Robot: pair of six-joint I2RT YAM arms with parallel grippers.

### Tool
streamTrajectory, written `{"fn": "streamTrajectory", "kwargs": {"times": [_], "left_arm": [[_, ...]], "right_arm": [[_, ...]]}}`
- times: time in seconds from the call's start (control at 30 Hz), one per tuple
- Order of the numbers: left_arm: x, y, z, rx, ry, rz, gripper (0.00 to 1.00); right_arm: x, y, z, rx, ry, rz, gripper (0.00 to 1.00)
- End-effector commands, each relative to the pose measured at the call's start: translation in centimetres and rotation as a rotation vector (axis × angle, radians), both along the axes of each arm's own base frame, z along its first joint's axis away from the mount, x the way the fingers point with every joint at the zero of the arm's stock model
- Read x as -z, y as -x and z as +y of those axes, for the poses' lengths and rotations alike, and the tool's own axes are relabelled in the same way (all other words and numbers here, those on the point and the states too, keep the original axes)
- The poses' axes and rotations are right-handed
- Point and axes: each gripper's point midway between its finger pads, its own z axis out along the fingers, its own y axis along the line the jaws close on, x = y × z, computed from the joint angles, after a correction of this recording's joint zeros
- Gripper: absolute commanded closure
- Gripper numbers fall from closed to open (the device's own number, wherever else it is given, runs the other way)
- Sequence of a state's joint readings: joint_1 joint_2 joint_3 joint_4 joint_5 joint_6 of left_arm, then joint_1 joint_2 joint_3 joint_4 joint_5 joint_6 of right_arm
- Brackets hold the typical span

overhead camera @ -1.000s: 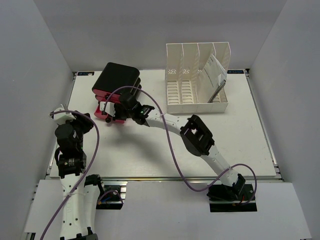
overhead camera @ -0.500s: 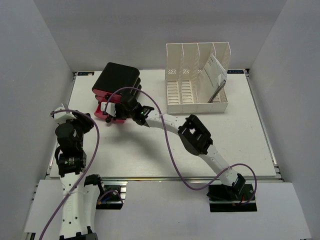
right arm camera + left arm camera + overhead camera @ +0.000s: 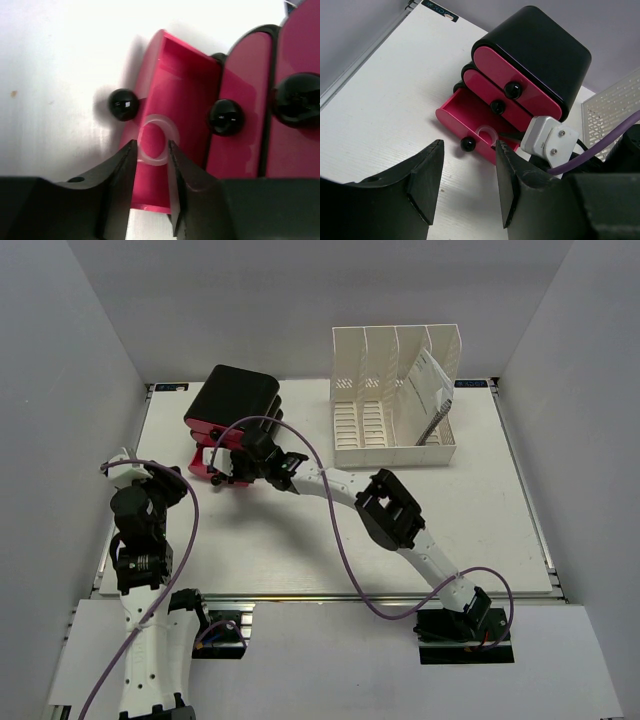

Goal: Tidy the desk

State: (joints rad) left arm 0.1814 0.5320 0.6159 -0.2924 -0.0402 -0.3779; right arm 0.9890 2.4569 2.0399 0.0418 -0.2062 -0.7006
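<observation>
The white desk (image 3: 300,540) carries a black organiser (image 3: 232,398) with pink drawers at the back left. Its bottom drawer (image 3: 170,165) is pulled out; it also shows in the left wrist view (image 3: 465,117). My right gripper (image 3: 152,145) hangs over this open drawer. Its jaws are close together on either side of a clear plastic ring (image 3: 158,140), which sits just inside the drawer's front wall (image 3: 486,134). My left gripper (image 3: 467,170) is open and empty, above bare desk in front of the organiser.
A white slotted file rack (image 3: 392,400) stands at the back right with papers (image 3: 430,390) leaning in its right slot. Grey walls close in the desk on three sides. A silver rail (image 3: 330,595) runs along the near edge.
My right arm has barely moved. The left arm has not moved.
</observation>
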Motion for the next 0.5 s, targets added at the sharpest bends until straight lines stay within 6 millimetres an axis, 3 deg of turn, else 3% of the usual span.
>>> {"fn": "streamTrajectory", "kwargs": {"times": [0.0,0.1,0.27,0.4,0.47], "left_arm": [[-1.5,0.2,0.2,-0.011,-0.002,-0.036,0.45],[-1.5,0.3,0.2,-0.014,-0.002,-0.034,0.51],[-1.5,0.4,0.2,-0.016,-0.001,-0.034,0.71],[-1.6,0.4,0.3,-0.021,0.001,-0.038,0.79],[-1.6,0.4,0.3,-0.022,0.000,-0.036,0.80]], "right_arm": [[-5.9,1.6,0.1,-0.094,-0.066,0.017,0.68],[-6.5,4.7,-0.3,-0.277,-0.045,0.067,0.87],[-4.3,7.7,-1.3,-0.407,0.036,0.118,1.00],[-1.6,5.5,-1.2,-0.259,0.065,0.124,1.00],[-1.4,4.6,-0.7,-0.221,0.053,0.095,1.00]]}}
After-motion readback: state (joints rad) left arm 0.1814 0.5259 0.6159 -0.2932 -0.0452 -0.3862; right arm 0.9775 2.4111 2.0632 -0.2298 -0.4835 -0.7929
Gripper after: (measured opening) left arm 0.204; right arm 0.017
